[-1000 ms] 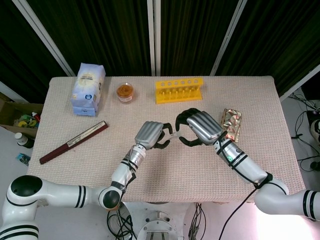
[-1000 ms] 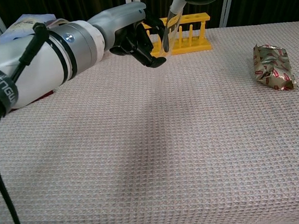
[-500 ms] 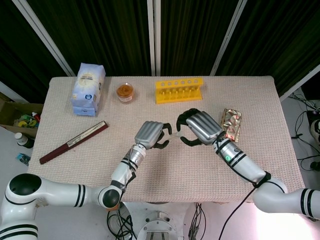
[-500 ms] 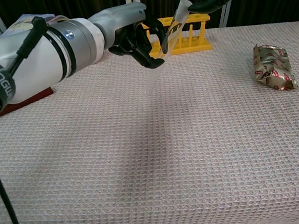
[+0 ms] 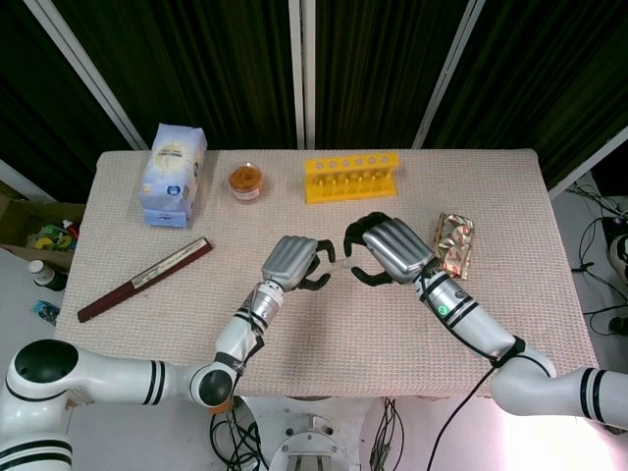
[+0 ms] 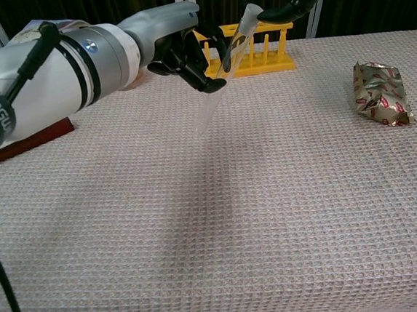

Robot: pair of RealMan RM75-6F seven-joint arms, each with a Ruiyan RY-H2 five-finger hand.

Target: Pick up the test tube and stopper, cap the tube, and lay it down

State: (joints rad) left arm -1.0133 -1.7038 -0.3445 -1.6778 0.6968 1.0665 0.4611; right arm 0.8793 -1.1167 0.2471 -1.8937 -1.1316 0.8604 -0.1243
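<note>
The clear glass test tube (image 6: 223,67), gripped mid-length by the left hand (image 6: 184,48) above the woven tabletop (image 6: 270,194), slants with its pale stopper (image 6: 251,11) up-right, where the right hand's fingertips (image 6: 283,9) pinch that end.

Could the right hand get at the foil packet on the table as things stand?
Probably not freely: the foil packet lies uncovered just beside the right hand, but its fingers are busy at the stopper end of the test tube.
</note>
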